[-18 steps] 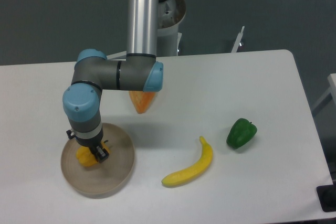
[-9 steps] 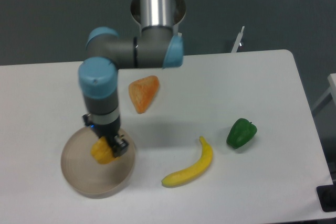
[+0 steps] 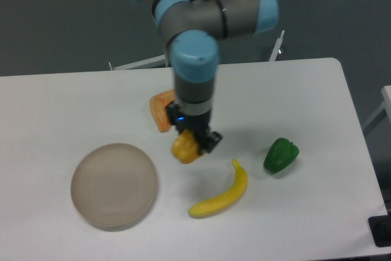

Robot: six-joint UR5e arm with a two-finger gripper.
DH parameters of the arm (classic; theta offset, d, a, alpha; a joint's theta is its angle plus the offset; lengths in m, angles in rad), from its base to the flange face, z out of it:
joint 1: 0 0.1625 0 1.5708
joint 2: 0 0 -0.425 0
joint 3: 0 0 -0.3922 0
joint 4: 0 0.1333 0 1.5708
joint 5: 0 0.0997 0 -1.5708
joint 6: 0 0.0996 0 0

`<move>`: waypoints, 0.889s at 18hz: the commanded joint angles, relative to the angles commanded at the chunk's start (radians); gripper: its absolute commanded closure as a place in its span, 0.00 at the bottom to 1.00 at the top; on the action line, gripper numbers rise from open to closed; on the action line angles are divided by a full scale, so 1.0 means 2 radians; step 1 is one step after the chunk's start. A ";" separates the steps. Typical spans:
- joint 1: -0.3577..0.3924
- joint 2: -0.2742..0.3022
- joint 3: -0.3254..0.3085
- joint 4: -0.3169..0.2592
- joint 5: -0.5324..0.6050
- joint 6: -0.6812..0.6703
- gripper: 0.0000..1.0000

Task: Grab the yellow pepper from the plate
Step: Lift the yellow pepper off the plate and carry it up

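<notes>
The yellow pepper [image 3: 185, 150] hangs above the white table, held between the fingers of my gripper [image 3: 190, 143], which is shut on it. It is lumpy and yellow-orange, right of the plate and just left of the banana's upper tip. The plate [image 3: 114, 185], round and beige-grey, lies at the front left with nothing on it. My arm comes down from the top middle of the view and hides part of the orange wedge behind it.
An orange wedge-shaped piece [image 3: 160, 110] lies behind the gripper, partly covered by the arm. A yellow banana [image 3: 222, 192] lies at front centre. A green pepper [image 3: 281, 154] sits to the right. The table's right edge is near the green pepper.
The gripper has lifted the yellow pepper off the plate and carried it up and to the right, past the plate's rim. The plate now lies bare.
</notes>
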 joint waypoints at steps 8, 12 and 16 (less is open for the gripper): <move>0.051 0.017 -0.004 -0.032 0.002 0.095 0.78; 0.057 0.015 0.005 -0.025 0.002 0.110 0.78; 0.065 0.016 0.007 -0.025 0.002 0.144 0.76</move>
